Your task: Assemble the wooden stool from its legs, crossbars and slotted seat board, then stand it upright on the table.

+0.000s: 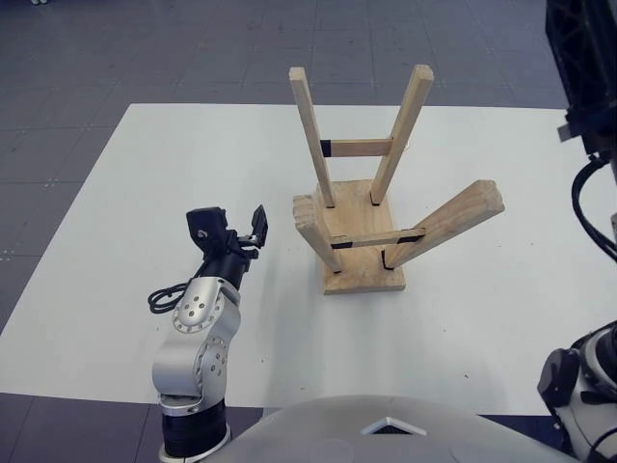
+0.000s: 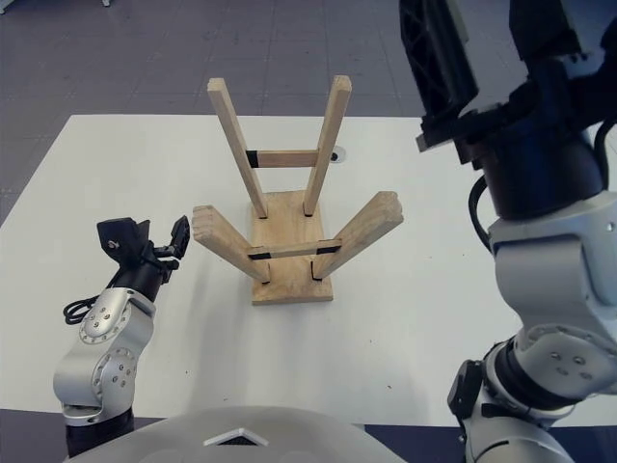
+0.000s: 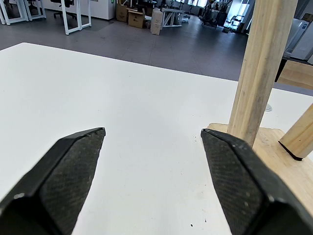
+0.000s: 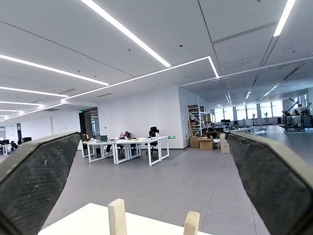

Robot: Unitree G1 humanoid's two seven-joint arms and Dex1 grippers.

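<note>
Evidently the stool [image 1: 362,207] rests upside down on its seat board [image 1: 362,278] on the table [image 1: 174,164], so that, we judge, parts slot in from above. We count four legs [image 1: 313,135] and two crossbars [image 1: 362,148]. Our left gripper [image 1: 233,231] sits partly open beside it; our right gripper [image 2: 487,48], wide and empty, hangs high above.

In the right eye view, the right gripper's two black fingers [image 2: 439,53] are cut off by the top edge at the upper right, so their tips are not seen there. In the left wrist view, the nearest pale wooden stool leg [image 3: 261,68] is cut by the frame edge, and the light wooden slotted seat board [image 3: 279,164] is shown only in part. In the right wrist view, two legs [image 4: 117,215] are cut off just below their ends. The board's slots are largely hidden by the leg ends. A small grey round item [image 2: 335,154] on the white table [image 2: 116,174], in the upper middle of the right eye view, is too small to be identified.
</note>
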